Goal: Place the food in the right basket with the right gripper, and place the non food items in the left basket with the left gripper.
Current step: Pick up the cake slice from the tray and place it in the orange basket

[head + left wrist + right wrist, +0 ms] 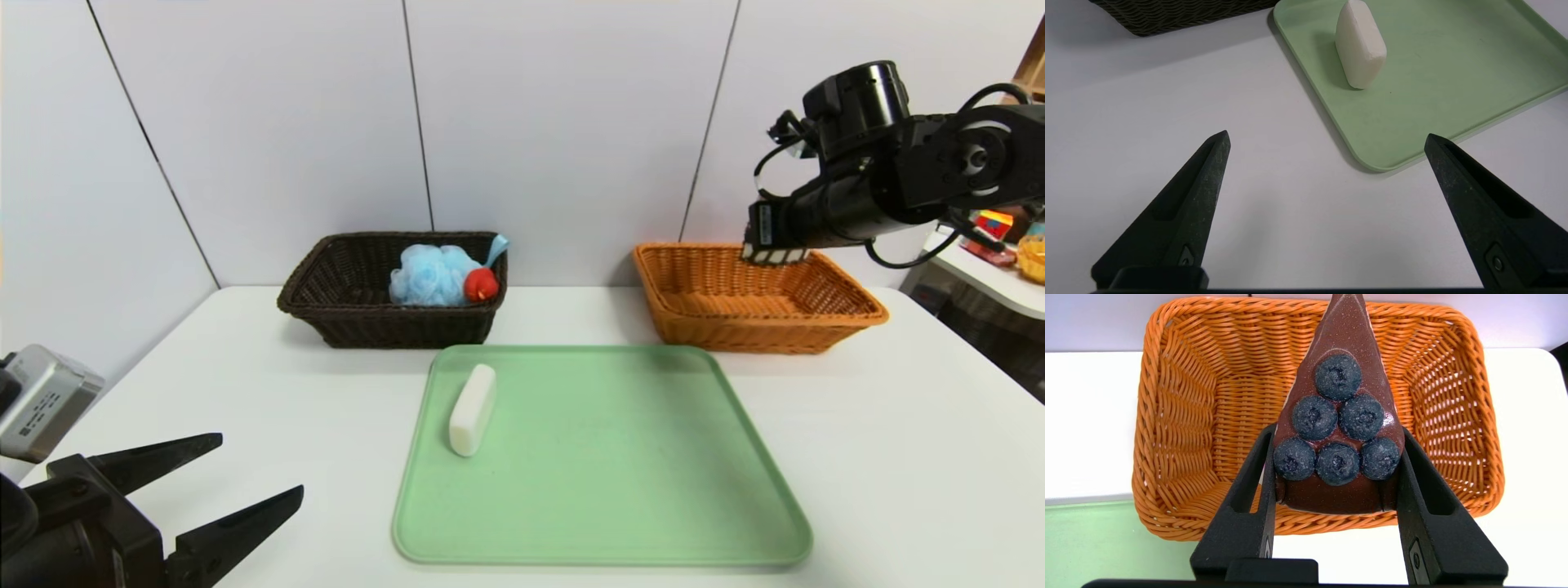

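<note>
Nearest the head camera, the left gripper (261,469) is hanging low over the white table (898,457) at the near left, its black fingers (1200,192) spread wide and holding nothing; a silver block beside it is carrying small print too fine to read. Just past it, the white soap bar (473,409) is lying on the left part of the green tray (620,490), clear of both grippers. Farther back on the left, the dark brown basket (359,314) is holding the light-blue bath puff (433,275) and the red duck toy (482,285), which are touching each other. Farther back on the right, the right gripper (1335,465) is hovering over the orange-tan basket (816,331), its jaws half closed and clamping the chocolate cake slice (1337,428) by its two sides, blueberries up, pointed end aimed at the basket's far wall.
</note>
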Robot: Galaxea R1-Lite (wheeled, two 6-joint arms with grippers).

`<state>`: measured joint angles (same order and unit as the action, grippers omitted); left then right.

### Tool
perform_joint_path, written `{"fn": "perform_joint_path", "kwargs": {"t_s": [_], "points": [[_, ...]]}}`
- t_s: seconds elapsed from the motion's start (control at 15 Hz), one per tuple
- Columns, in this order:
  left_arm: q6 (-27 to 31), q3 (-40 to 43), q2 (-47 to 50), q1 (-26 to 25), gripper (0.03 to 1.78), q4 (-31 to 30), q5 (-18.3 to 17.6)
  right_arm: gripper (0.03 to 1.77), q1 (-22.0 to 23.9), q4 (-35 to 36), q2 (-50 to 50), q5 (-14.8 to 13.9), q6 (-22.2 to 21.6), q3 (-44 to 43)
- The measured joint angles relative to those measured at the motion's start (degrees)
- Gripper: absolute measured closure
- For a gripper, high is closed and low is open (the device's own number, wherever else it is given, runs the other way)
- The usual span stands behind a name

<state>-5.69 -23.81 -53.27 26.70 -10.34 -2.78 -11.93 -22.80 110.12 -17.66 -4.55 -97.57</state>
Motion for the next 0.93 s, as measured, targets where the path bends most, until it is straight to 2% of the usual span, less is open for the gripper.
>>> {"fn": "perform_joint_path", "kwargs": {"t_s": [0.93], "points": [[0.05,0.11,-0.06,-0.02,0.12,-0.05,-0.02,0.98,1.24,-0.29,7.3,1.1,0.0,-3.08]]}}
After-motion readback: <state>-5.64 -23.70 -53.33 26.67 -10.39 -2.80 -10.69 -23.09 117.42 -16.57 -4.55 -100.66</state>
